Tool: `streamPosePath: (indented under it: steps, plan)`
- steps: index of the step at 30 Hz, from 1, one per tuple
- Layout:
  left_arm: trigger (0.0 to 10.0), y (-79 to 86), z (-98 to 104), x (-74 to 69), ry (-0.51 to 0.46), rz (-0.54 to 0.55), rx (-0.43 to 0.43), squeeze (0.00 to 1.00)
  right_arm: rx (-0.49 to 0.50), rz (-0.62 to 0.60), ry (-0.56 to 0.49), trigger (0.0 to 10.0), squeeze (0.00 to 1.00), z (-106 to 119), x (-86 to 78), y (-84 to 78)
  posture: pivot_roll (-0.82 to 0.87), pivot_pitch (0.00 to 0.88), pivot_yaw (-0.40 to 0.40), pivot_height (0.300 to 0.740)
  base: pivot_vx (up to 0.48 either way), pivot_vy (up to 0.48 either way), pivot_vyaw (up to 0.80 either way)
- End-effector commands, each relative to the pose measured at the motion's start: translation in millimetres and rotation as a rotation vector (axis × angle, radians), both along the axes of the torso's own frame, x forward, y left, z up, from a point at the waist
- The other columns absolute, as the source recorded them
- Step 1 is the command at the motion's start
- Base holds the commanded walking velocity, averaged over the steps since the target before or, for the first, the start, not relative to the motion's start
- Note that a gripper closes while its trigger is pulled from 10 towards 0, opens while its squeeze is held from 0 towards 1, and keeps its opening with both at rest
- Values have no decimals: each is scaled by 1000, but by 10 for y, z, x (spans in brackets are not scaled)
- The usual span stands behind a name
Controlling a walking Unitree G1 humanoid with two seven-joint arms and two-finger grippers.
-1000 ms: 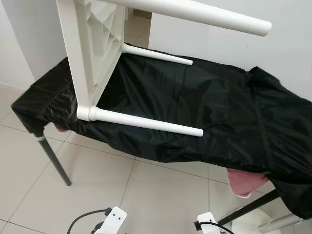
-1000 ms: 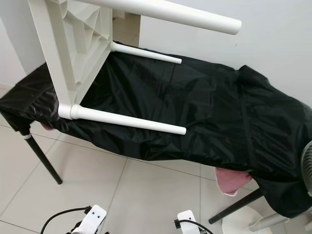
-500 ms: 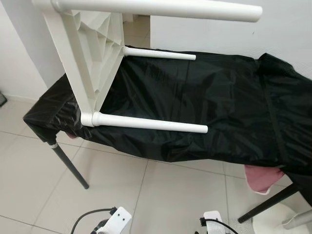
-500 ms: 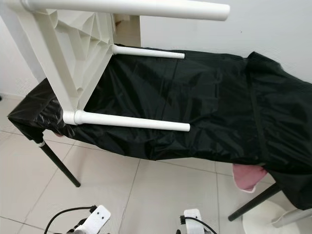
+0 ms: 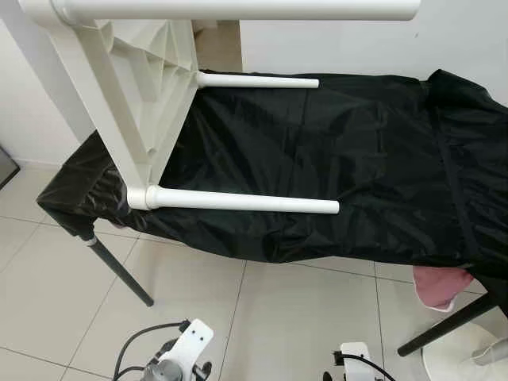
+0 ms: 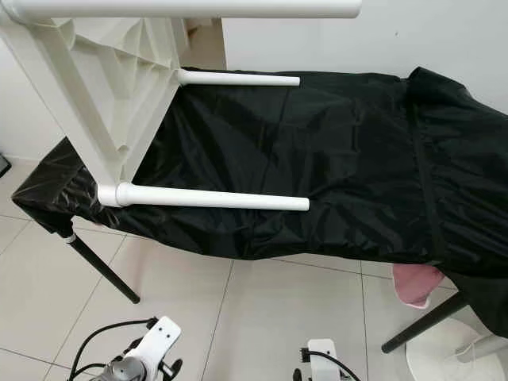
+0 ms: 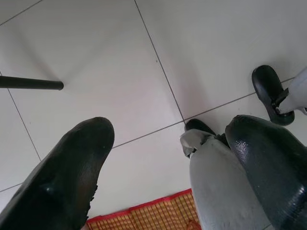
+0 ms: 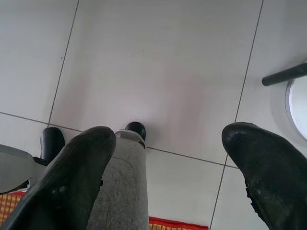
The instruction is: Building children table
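A white plastic children's table (image 5: 151, 87) stands tipped on its side in the upper left of the head views, its ribbed, hollow underside facing right and its smooth round legs sticking out level toward the right. One leg (image 5: 238, 201) crosses the middle of the frame, a second leg (image 5: 258, 81) lies further back near the wall, and a third (image 5: 238, 9) runs along the top edge. The tipped table rests on a larger table draped in a shiny, creased black cover (image 5: 341, 159) that spans the frame from left to right and hangs over its front edge. A pink cloth (image 5: 440, 284) peeks out under the cover at lower right. Thin dark metal legs (image 5: 119, 270) hold up the draped table on pale glossy floor tiles (image 5: 302, 317), and a round white base (image 5: 468, 365) sits in the lower right corner. A plain white wall (image 5: 444, 40) closes the back. Both arms hang low above the floor, well apart from the white table. The left gripper (image 7: 168, 163) has its two black, textured fingers spread wide and empty, as does the right gripper (image 8: 168, 158). The wrist views show the robot's grey legs and black feet, and the edge of a red and yellow woven mat (image 7: 144, 215).
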State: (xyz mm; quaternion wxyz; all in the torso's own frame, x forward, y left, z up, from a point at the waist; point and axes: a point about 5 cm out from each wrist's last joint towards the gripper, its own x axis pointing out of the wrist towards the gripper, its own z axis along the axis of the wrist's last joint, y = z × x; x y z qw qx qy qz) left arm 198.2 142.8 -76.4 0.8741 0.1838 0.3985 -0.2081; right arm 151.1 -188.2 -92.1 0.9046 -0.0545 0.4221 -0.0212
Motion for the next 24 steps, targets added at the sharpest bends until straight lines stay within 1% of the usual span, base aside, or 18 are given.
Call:
streamPosePath:
  steps: [1, 3, 4, 5, 6, 7, 8, 9, 11, 12, 14, 15, 17, 19, 21, 22, 23, 24]
  plan:
    - [10000, 153, 37, 53, -29, 103, -23, 1000, 72, -43, 14, 10000, 1000, -8, 0, -5, -79, 0, 46, 740, 0, 0, 0]
    - [10000, 153, 37, 53, -29, 103, -23, 1000, 72, -43, 14, 10000, 1000, -8, 0, -5, -79, 0, 46, 740, 0, 0, 0]
    - [10000, 183, 67, 90, -37, 155, -89, 1000, 100, -36, -23, 10000, 1000, 32, 75, -21, -53, 0, 22, 740, 0, 0, 0]
    - [10000, 183, 67, 90, -37, 155, -89, 1000, 100, -36, -23, 10000, 1000, 32, 75, -21, -53, 0, 22, 740, 0, 0, 0]
    - [10000, 228, 108, 135, -76, 176, -107, 1000, 133, -32, -72, 10000, 1000, 83, 158, -39, -49, 0, 14, 740, 0, 0, 0]
    - [10000, 315, 165, 192, -143, 224, -104, 1000, 170, -64, -148, 10000, 1000, 154, 252, -86, -40, 0, 8, 740, 0, 0, 0]
    - [10000, 315, 165, 192, -143, 224, -104, 1000, 170, -64, -148, 10000, 1000, 154, 252, -86, -40, 0, 8, 740, 0, 0, 0]
    - [10000, 403, 248, 263, -221, 264, -130, 1000, 192, -95, -233, 10000, 1000, 233, 331, -145, -29, 0, 1, 740, 0, 0, 0]
    - [10000, 518, 347, 335, -304, 311, -156, 1000, 214, -134, -343, 10000, 1000, 334, 406, -219, -19, 0, -6, 740, 0, 0, 0]
    - [10000, 518, 347, 335, -304, 311, -156, 1000, 214, -134, -343, 10000, 1000, 334, 406, -219, -19, 0, -6, 740, 0, 0, 0]
    - [10000, 550, 408, 365, -357, 293, -167, 1000, 203, -140, -400, 10000, 1000, 389, 433, -242, -14, 0, -9, 740, 0, 0, 0]
    - [10000, 550, 408, 365, -357, 293, -167, 1000, 203, -140, -400, 10000, 1000, 389, 433, -242, -14, 0, -9, 740, 0, 0, 0]
    - [10000, 590, 518, 421, -423, 298, -238, 1000, 207, -143, -513, 10000, 1000, 506, 475, -238, -8, 1, -17, 740, 0, 0, 0]
    - [10000, 590, 518, 421, -423, 298, -238, 1000, 207, -143, -513, 10000, 1000, 506, 475, -238, -8, 1, -17, 740, 0, 0, 0]
    - [10000, 600, 667, 451, -503, 293, -265, 1000, 218, -169, -640, 10000, 1000, 690, 486, -269, -5, 10, -10, 740, 0, 0, 0]
    - [10000, 600, 667, 451, -503, 293, -265, 1000, 218, -169, -640, 10000, 1000, 690, 486, -269, -5, 10, -10, 740, 0, 0, 0]
    - [10000, 590, 718, 451, -524, 286, -266, 1000, 222, -167, -673, 10000, 1000, 750, 486, -273, -9, 11, -4, 740, 0, 0, 0]
    - [10000, 539, 775, 439, -528, 267, -305, 863, 231, -140, -713, 10000, 996, 831, 486, -258, -8, 17, -2, 740, 0, 0, 0]
